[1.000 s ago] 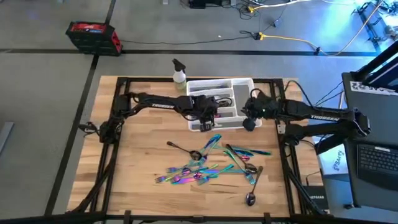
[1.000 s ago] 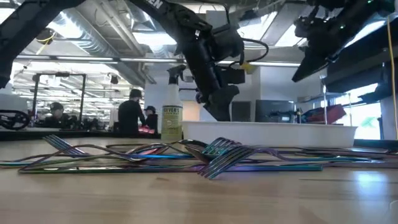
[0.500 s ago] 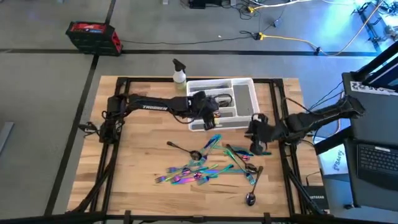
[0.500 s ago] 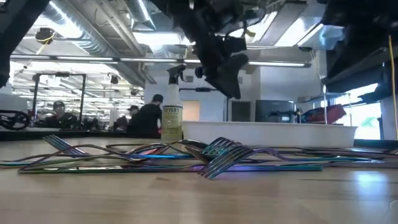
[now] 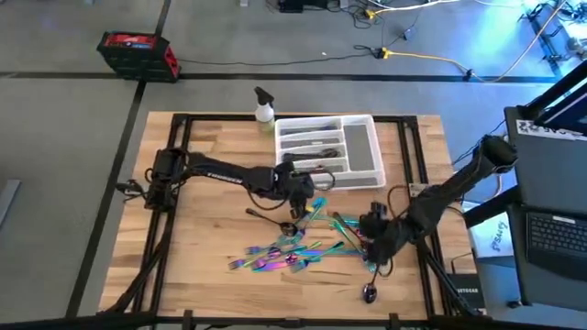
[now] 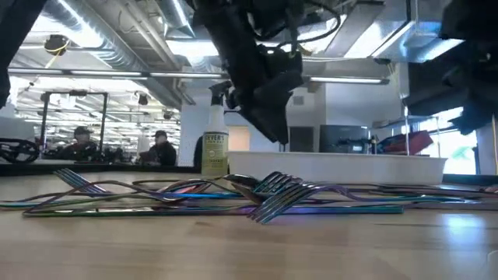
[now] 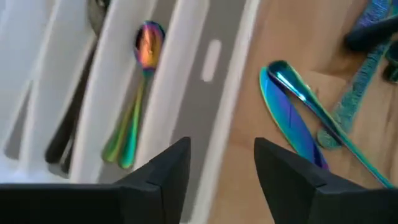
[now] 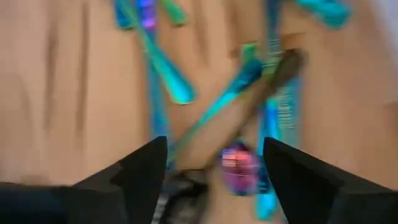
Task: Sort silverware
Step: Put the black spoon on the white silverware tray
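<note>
Hovering left gripper [image 5: 298, 186]: spread fingers [image 7: 163, 177] with nothing between them, above the table just in front of the tray's near edge, at the far end of the silverware pile.
Right gripper [image 5: 371, 227]: fingers [image 8: 140, 168] apart and empty, low over the right side of the pile, above crossed teal and blue handles and a pink-purple bowl.
Left arm: reaches in from the table's left edge across the wood toward the middle.
Right arm: comes in from the right side, bent down toward the pile.
Silverware [image 5: 303, 243]: iridescent forks, spoons and knives scattered in a loose heap on the wood in front of the tray; in the low view, fork tines [image 6: 272, 187] rise from the tangle.
Dark spoon [image 5: 370, 291]: alone at the near right of the heap, apart from it.
Sorted pieces: a rainbow spoon [image 7: 138, 93] lies in one tray slot, a darker piece in the slot beside it.
Tray [image 5: 365, 168]: white, compartmented, at the table's far middle.
Spray bottle [image 5: 264, 107]: upright just beside the tray's far left corner.
Table [image 5: 202, 229]: pale wood.
Background: people [image 6: 159, 148] stand well behind the table in the low view.
</note>
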